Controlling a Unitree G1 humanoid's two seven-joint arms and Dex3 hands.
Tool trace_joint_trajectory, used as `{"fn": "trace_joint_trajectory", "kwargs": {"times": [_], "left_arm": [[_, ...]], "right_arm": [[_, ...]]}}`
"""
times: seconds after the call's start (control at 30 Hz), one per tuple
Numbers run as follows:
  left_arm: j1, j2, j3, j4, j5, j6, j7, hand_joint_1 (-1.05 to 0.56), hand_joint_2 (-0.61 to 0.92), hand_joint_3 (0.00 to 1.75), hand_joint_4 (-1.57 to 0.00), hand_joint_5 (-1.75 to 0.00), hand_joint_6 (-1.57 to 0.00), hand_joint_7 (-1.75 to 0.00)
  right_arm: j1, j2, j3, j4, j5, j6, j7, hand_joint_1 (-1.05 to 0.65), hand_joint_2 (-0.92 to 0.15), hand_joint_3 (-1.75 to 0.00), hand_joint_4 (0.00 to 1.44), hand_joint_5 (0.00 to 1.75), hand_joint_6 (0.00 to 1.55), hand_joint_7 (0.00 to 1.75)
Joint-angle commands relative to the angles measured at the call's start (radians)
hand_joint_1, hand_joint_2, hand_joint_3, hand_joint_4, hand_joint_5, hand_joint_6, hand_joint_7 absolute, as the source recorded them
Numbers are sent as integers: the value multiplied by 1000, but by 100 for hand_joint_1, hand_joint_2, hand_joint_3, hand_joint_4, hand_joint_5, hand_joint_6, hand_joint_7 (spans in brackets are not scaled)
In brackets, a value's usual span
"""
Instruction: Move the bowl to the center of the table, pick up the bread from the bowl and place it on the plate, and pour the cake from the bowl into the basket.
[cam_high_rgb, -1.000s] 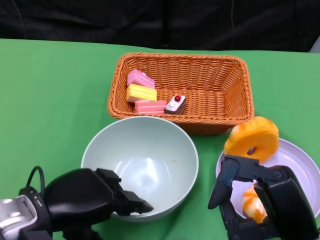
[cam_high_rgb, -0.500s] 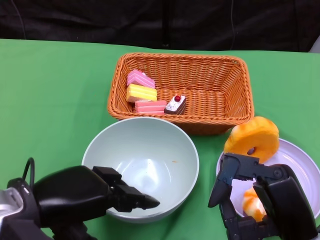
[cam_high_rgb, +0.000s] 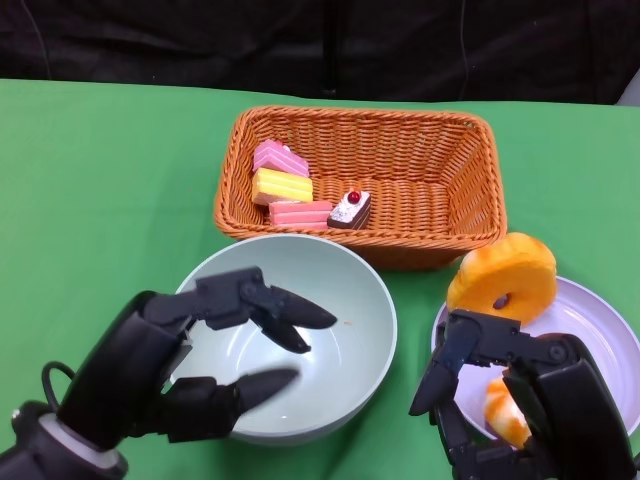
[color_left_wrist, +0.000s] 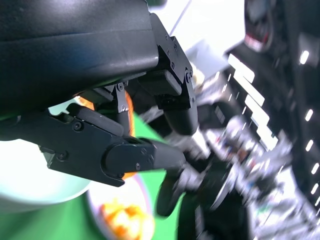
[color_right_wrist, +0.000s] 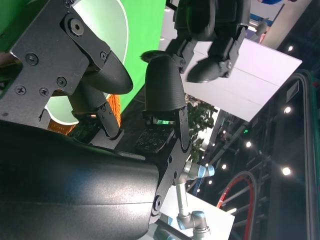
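The pale green bowl (cam_high_rgb: 335, 300) stands empty in the middle near me. My left hand (cam_high_rgb: 185, 370) hovers over its near left rim with fingers spread and nothing in them. Several cakes lie in the wicker basket (cam_high_rgb: 430, 180): pink (cam_high_rgb: 281, 157), yellow (cam_high_rgb: 283, 186), another pink (cam_high_rgb: 300, 212) and a chocolate one (cam_high_rgb: 351, 207). A round orange bread (cam_high_rgb: 503, 275) leans on the white plate (cam_high_rgb: 595, 315). A second bread piece (cam_high_rgb: 503, 415) lies on the plate under my right hand (cam_high_rgb: 555, 400), whose fingers (color_right_wrist: 165, 85) stand apart and hold nothing.
A green cloth (cam_high_rgb: 100, 200) covers the table, with bare room at the left. The basket sits just behind the bowl, almost touching it. The plate lies right of the bowl. Behind the table hangs a dark backdrop.
My left hand has come up off the bowl's near rim and brought its fingers closer together over the bowl. The bowl, bread, cakes and right hand have stayed put.
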Motion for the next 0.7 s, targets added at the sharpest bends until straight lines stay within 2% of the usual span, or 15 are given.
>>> {"fn": "trace_joint_trajectory", "kwargs": {"times": [0.03,0.13,0.23,0.37,0.7], "left_arm": [[41,-45,25,-24,5,-8,47,-7,49,128,-85,-149,-77,-119],[68,-75,42,-47,16,2,73,-8,38,154,-97,-168,-89,-141],[100,-86,56,-72,17,29,84,-10,32,166,-102,-174,-90,-156],[164,-101,59,-90,-20,52,81,-9,31,168,-102,-175,-86,-166],[194,-116,53,-28,-32,-18,46,-10,34,157,-101,-175,-85,-167]], "right_arm": [[6,-10,-7,20,23,-26,7,-3,-23,-162,93,155,86,125],[0,-9,-11,41,22,-46,7,-4,-20,-172,94,161,89,133],[-2,-4,-15,53,23,-62,3,-4,-21,-174,94,172,89,144],[5,-7,-28,51,22,-70,1,-4,-22,-175,100,174,89,157],[15,-17,-50,89,26,-111,7,-1,-20,-175,102,175,89,155]]}}
